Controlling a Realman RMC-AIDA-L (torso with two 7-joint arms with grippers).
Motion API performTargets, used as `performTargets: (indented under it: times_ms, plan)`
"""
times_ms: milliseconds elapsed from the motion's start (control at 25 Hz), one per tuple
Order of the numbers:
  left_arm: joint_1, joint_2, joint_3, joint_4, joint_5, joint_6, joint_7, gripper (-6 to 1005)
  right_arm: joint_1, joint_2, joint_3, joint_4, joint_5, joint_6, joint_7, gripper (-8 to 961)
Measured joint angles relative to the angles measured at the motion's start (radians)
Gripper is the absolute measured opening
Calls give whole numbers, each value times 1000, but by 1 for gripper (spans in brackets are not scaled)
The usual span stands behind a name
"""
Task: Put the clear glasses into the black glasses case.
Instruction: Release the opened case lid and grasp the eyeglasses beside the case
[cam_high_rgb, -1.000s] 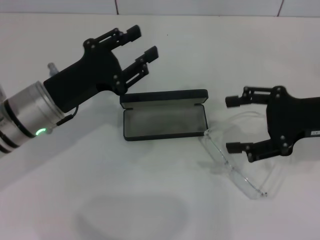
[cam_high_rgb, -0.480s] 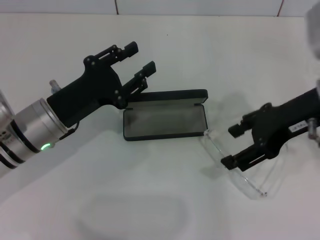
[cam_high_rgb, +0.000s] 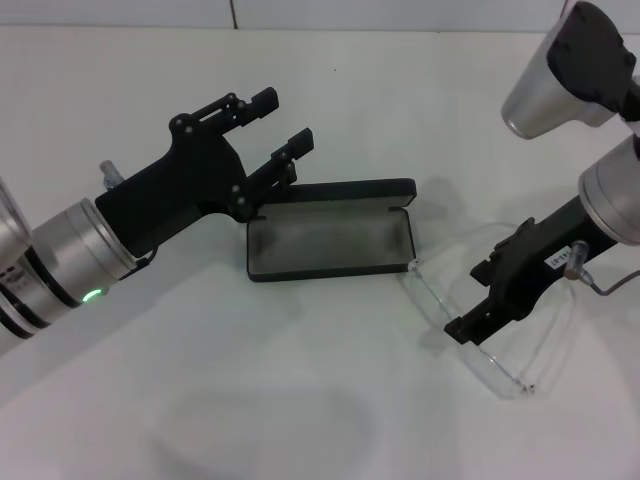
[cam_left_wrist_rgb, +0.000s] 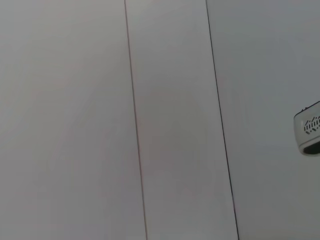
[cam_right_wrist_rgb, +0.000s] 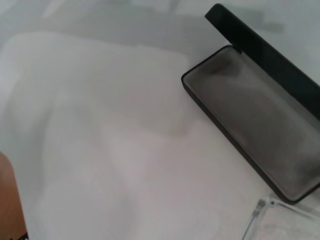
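Note:
The black glasses case lies open mid-table, grey lining up, lid standing at the back; the right wrist view also shows the case. To its right on the table rest the clear glasses, one corner touching the case's front right corner; a clear edge of the glasses appears in the right wrist view. My right gripper tips down over the glasses' lens, fingers open, one on each side of it. My left gripper hovers open above the case's back left corner, holding nothing.
The white table stretches in front of the case. A tiled wall runs along the back. The left wrist view shows only wall panels and a white device at its edge.
My right arm has swung its wrist up and tilted the gripper down onto the glasses. The left gripper has dropped slightly toward the case's lid. Case and glasses have not moved.

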Motion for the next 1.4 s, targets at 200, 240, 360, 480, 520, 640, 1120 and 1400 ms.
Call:
performTargets:
  times_ms: [200, 240, 360, 480, 520, 640, 1120, 1400]
  plan:
    - [-1, 2, 0, 1, 3, 0, 2, 532, 2, 1, -22, 37, -2, 52, 1, 816]
    - [-1, 2, 0, 2, 4, 0, 4, 532, 2, 1, -28, 46, -2, 65, 2, 815]
    - [-1, 2, 0, 5, 5, 0, 14, 533, 8, 2, -55, 73, -3, 99, 2, 811]
    - [-1, 3, 0, 7, 5, 0, 22, 532, 24, 3, -79, 101, -3, 124, 2, 807]
    - [-1, 4, 0, 8, 5, 0, 24, 532, 32, 4, -85, 112, -3, 132, 2, 806]
    - [0, 5, 0, 8, 5, 0, 28, 532, 68, 6, -114, 171, 2, 160, 3, 802]
    - [10, 5, 0, 4, 9, -13, 66, 533, 105, 6, -157, 218, -2, 170, 40, 787]
    - [12, 3, 0, 7, 41, -13, 66, 532, 105, 6, -189, 218, -4, 162, 50, 648]
